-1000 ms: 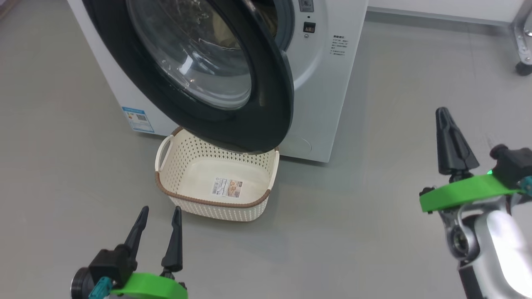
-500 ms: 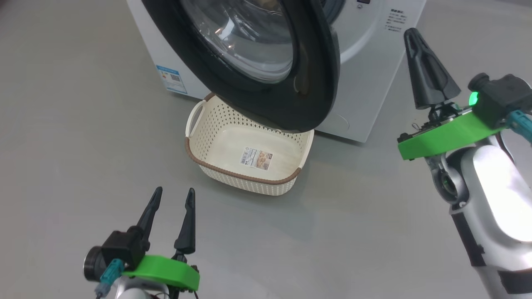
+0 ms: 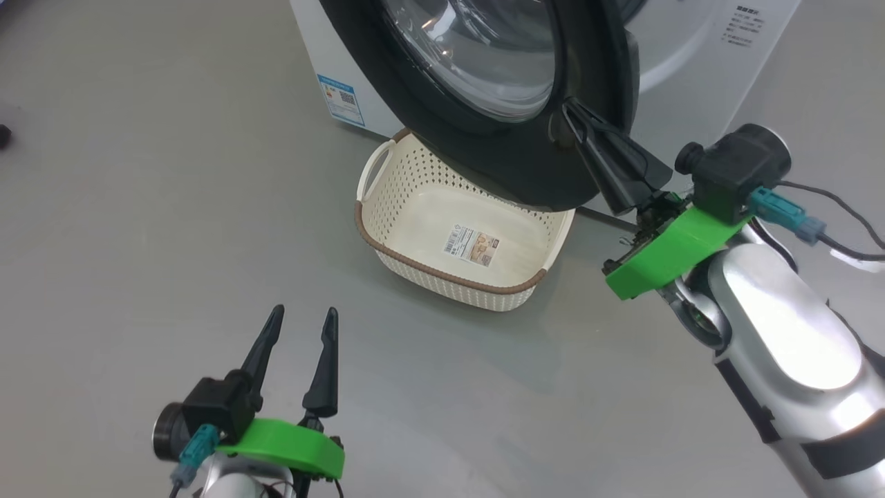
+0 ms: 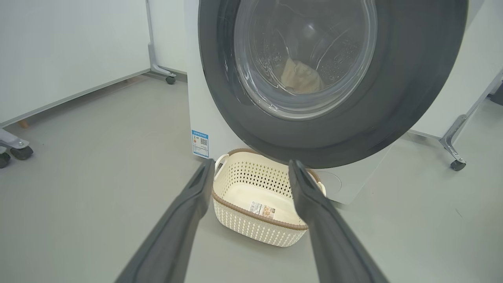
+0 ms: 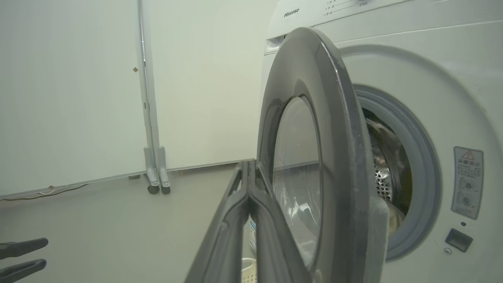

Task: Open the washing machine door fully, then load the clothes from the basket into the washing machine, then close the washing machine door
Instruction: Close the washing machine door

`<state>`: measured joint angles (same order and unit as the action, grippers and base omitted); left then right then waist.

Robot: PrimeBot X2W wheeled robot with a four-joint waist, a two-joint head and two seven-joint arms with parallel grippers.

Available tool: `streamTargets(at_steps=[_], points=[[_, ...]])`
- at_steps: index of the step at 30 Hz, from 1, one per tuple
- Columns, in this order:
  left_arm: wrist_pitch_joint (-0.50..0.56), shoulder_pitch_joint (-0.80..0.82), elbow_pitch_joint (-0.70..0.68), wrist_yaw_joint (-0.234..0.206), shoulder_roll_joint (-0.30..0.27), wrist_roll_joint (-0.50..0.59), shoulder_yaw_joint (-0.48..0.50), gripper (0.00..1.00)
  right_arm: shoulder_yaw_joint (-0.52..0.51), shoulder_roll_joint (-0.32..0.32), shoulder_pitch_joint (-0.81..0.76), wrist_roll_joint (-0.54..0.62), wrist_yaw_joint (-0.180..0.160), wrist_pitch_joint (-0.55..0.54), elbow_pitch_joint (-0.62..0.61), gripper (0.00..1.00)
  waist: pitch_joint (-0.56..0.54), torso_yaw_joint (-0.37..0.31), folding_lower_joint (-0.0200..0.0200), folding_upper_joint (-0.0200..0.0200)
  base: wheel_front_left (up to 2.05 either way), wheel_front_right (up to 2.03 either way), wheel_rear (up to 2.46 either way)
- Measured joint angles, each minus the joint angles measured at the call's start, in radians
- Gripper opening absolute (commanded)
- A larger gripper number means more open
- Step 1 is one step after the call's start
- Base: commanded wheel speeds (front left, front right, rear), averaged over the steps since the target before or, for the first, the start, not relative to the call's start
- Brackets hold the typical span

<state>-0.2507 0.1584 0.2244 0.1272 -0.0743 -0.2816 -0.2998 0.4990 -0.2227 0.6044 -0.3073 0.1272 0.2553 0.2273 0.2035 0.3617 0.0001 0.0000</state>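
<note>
The washing machine (image 3: 698,62) stands at the top, with the washing machine door (image 3: 511,159) swung partly open over the basket (image 3: 442,275). Nothing but a sticker lies in the basket. Through the door glass, pale yellow clothes (image 4: 298,76) lie inside the drum. My right gripper (image 3: 568,107) is shut and empty, its tip close against the black ring's outer face near the free edge. Its wrist view has the shut fingers (image 5: 249,163) just left of the door (image 5: 342,157). My left gripper (image 3: 297,318) hangs open and empty over the floor, short of the basket (image 4: 259,224).
Grey floor spreads all around the basket and the machine. Wheeled frame legs stand at the left (image 4: 15,149), at the right (image 4: 452,153) and by the white wall (image 5: 155,173). A blue label (image 3: 340,99) sits low on the machine's front.
The head camera has swung, shifting the whole picture. My shut right gripper has moved in from the right to the door's free edge. The left gripper has stayed open and in place.
</note>
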Motion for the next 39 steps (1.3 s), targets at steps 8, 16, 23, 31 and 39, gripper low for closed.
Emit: streamTargets(at_steps=[8,16,23,31,39], points=[[0.000,0.007,0.000,0.000,0.007,0.000,-0.010,1.00,0.014,-0.013,0.000,-0.019,0.000,0.000,0.115,0.00,0.025,0.024,0.0000,0.0000,0.00,0.00,0.00],[0.000,0.030,0.002,0.000,0.011,0.000,-0.017,1.00,-0.014,-0.019,0.034,-0.016,0.000,0.000,0.224,0.00,0.055,0.039,0.0000,0.0000,0.00,0.00,0.00],[0.000,0.044,0.003,0.000,0.017,0.000,-0.022,1.00,-0.057,-0.028,0.068,-0.016,0.000,0.000,0.282,0.00,0.090,0.046,0.0000,0.0000,0.00,0.00,0.00],[0.000,0.069,0.002,0.000,0.024,0.000,-0.023,1.00,-0.101,-0.042,0.117,-0.003,0.000,0.000,0.307,0.00,0.138,0.050,0.0000,0.0000,0.00,0.00,0.00],[0.000,0.113,-0.001,0.000,0.031,-0.002,-0.033,1.00,-0.141,-0.091,0.215,0.026,0.000,0.000,0.339,0.00,0.203,0.059,0.0000,0.0000,0.00,0.00,0.00]])
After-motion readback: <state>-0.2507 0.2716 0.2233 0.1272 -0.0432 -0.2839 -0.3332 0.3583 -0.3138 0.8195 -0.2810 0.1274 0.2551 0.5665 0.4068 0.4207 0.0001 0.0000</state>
